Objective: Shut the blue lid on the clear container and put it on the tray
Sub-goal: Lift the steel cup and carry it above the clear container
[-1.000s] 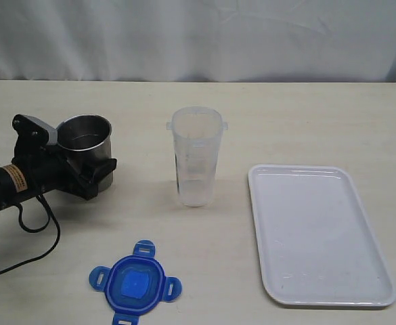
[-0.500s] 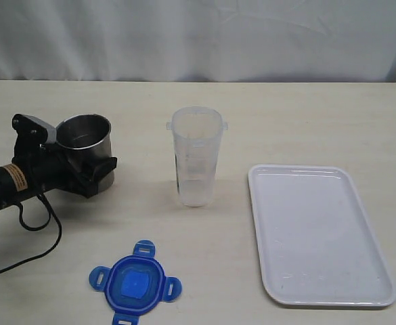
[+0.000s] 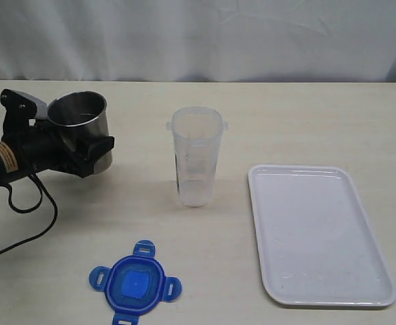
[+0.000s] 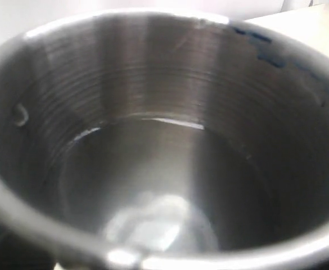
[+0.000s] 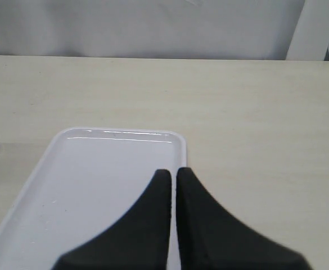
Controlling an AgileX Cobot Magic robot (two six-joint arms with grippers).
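The pale wooden table (image 3: 252,115) stretched beneath everything, backed by a white curtain (image 3: 198,34). On its right side lay the flat white rectangular plastic tray (image 3: 319,233) with rounded corners and a low rim, nothing on it. At the left, the black left arm (image 3: 8,162) reached in, its left gripper (image 3: 82,145) clamped around a shiny round steel cup (image 3: 81,125), which was tilted and raised off the table; the wrist view looked straight into the cup's bare interior. Near the middle, just left of the tray, the tall translucent plastic container (image 3: 196,162) stood upright and uncovered. Well in front of it, at the near edge, the bright blue rounded-square lid (image 3: 136,284) lay flat with its four flaps spread. The right gripper (image 5: 172,174), seen only from its wrist, hung above the tray's edge with its black fingers pressed together, holding nothing.
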